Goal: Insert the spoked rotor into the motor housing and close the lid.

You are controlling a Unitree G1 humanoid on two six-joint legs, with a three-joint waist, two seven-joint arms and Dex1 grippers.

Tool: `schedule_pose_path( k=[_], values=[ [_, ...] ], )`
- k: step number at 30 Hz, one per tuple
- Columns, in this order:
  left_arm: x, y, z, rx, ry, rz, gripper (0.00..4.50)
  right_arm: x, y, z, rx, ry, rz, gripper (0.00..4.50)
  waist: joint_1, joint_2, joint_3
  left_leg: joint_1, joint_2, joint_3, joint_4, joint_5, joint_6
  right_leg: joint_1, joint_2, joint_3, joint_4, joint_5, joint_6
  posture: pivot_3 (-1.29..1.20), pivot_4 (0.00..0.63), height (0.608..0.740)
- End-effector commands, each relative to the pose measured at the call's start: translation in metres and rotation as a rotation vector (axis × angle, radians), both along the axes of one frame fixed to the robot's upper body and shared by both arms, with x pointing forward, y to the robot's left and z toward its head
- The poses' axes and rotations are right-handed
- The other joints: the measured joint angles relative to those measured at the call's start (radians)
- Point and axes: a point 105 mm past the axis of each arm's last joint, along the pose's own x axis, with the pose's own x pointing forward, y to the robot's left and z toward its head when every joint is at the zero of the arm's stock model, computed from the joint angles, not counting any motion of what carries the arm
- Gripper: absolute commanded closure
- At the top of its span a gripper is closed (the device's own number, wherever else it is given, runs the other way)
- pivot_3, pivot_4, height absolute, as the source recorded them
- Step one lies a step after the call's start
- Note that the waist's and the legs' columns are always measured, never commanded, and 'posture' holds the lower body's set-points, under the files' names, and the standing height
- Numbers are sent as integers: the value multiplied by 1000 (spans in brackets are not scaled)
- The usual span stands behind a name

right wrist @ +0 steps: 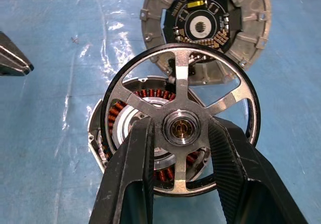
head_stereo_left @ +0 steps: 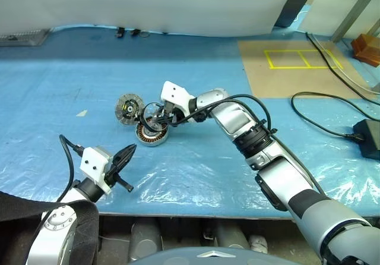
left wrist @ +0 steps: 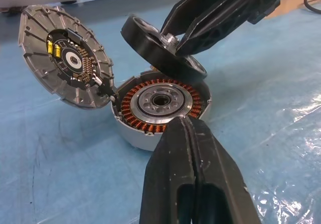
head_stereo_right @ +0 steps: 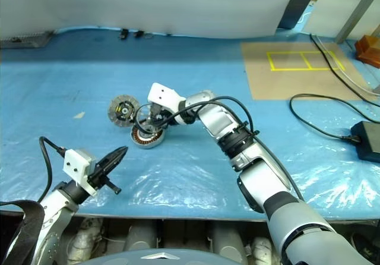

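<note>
The motor housing (left wrist: 150, 133) sits on the blue sheet, its copper windings facing up. Its lid (left wrist: 62, 58) stands tilted open on the housing's far-left edge. My right gripper (right wrist: 181, 129) is shut on the spoked rotor (right wrist: 180, 78), pinching its hub between both fingers. The rotor hangs tilted just above the housing's opening (head_stereo_left: 153, 138). My left gripper (head_stereo_left: 130, 151) is shut and holds nothing. It hovers near the table's front edge, pointing at the housing from a short distance.
Black cables (head_stereo_left: 320, 119) and a power adapter (head_stereo_left: 369, 137) lie at the right. A brown board with yellow tape (head_stereo_left: 297, 63) lies at the back right. The table's front edge (head_stereo_left: 196, 208) runs just behind my left gripper.
</note>
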Motion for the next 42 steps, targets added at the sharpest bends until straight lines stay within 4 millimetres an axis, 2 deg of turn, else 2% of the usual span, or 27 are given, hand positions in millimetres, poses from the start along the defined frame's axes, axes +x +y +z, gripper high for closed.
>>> schedule_pose_path(
  k=[1,5,13,24,28,31,34,38,42],
  values=[
    [2,1,4,11,-32,-12,4500,-9,10,17,29,-47,74,3275,0,0,0,0,0,0,0,0,0,0,0,0,0,0,0,0,150,740],
    [3,2,3,8,-32,-18,4500,-8,10,17,21,-51,77,3275,0,0,0,0,0,0,0,0,0,0,0,0,0,0,0,0,150,740],
    [6,6,3,14,-37,-7,4500,-12,9,-6,-43,-24,100,3275,0,0,0,0,0,0,0,0,0,0,0,0,0,0,0,0,150,740],
    [3,12,0,28,-35,35,4500,-10,22,-13,-56,-35,124,3275,-8,0,0,3,1,1,0,-1,2,1,0,0,1,0,0,0,150,740],
    [2,12,1,29,-35,36,4500,-9,23,-17,-65,-49,128,2004,-5,0,0,2,2,1,0,-1,2,0,0,0,2,1,-1,0,150,740],
    [3,13,1,36,-33,36,4500,-7,26,-11,-36,-49,125,997,-2,0,0,1,5,1,1,-1,2,0,0,0,1,1,-1,0,150,740],
    [5,14,3,39,-36,35,4500,-5,27,-4,-10,-45,113,997,-2,0,0,0,5,1,0,-1,2,0,0,0,0,1,-1,0,150,740],
    [9,13,5,42,-39,24,4500,-1,24,7,58,-12,76,2000,-1,1,0,1,5,1,1,-1,2,0,0,0,1,1,-1,0,150,740],
    [15,10,7,44,-47,2,4500,3,25,8,129,38,31,3496,-1,1,0,1,5,1,1,-1,2,0,0,0,1,1,-1,0,150,740]
  ],
)
